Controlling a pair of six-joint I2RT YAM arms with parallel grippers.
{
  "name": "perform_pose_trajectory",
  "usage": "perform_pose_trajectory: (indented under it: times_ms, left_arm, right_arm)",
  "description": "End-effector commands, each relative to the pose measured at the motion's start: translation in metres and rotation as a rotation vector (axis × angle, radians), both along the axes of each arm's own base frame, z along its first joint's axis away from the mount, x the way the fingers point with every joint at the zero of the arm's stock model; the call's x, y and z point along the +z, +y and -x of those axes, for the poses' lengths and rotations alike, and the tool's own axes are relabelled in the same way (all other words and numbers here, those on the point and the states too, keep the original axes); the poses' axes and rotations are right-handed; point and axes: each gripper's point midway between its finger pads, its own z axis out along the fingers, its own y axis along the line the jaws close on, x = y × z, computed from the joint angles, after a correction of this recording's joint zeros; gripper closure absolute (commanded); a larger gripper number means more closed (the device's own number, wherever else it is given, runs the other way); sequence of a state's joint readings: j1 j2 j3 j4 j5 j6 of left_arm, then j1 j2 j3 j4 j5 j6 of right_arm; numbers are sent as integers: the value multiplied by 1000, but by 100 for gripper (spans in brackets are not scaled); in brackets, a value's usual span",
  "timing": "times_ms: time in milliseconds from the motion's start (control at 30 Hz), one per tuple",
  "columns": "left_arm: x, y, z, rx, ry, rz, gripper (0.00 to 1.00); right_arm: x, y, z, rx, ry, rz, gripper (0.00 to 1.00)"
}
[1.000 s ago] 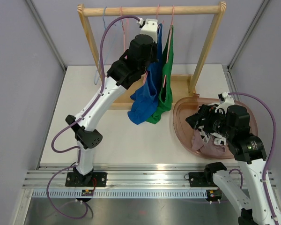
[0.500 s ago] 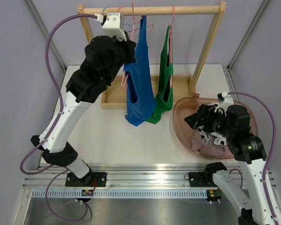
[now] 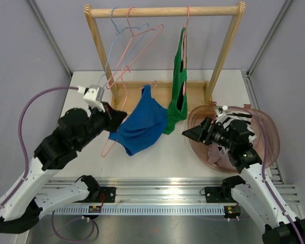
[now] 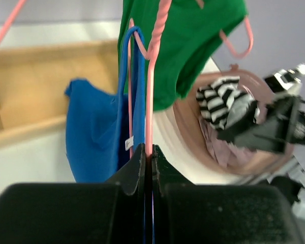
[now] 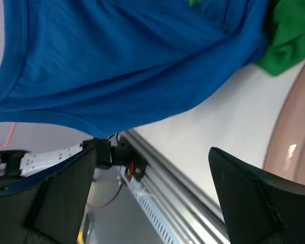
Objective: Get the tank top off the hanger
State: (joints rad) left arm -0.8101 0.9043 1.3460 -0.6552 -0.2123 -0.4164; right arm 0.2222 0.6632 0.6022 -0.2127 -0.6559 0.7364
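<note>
Clamping one pink hanger (image 4: 150, 101), the left gripper (image 4: 148, 152) carries one blue tank top (image 3: 140, 127); right gripper (image 3: 190, 133), released, faces its hem.

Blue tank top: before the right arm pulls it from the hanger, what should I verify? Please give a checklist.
1. Left pincer shut on pink hanger: ok.
2. Hanger off the wooden rail: ok.
3. Blue tank top hanging on the hanger: ok.
4. Right pincer open, facing the cloth: ok.
5. Cloth inside right pincer: not ok.
6. Green tank top apart from blue one: cannot tell.
</note>
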Motion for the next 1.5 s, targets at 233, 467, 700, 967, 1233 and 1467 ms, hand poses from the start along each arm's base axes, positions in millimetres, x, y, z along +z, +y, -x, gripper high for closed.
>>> perform_pose_trajectory:
  times_ms: [233,467,700,967,1233,1467]
  left_arm:
    - [-100,-23,89,-342,210,275,100]
    - [-144,-20,110,-382,293,361,100]
    - [-148,-20,108,-370,292,396,100]
    - [-141,-17,104,-349,275,358,100]
    - [-138,-6,109,-339,262,287,100]
    - [-118,-9,137,-515,212,252,100]
  right_arm:
    - [5,87,11,46,-170,-118,0]
    - [-23,107,-5,-64,-145,22,6]
    - [-50,134,-8,-76,-139,232,20]
    - [-65,123,-21,-167,-144,342,63]
    - [-71,55,-39,-420,-171,537,100]
    - [-78,4,-60,-528,-108,702,100]
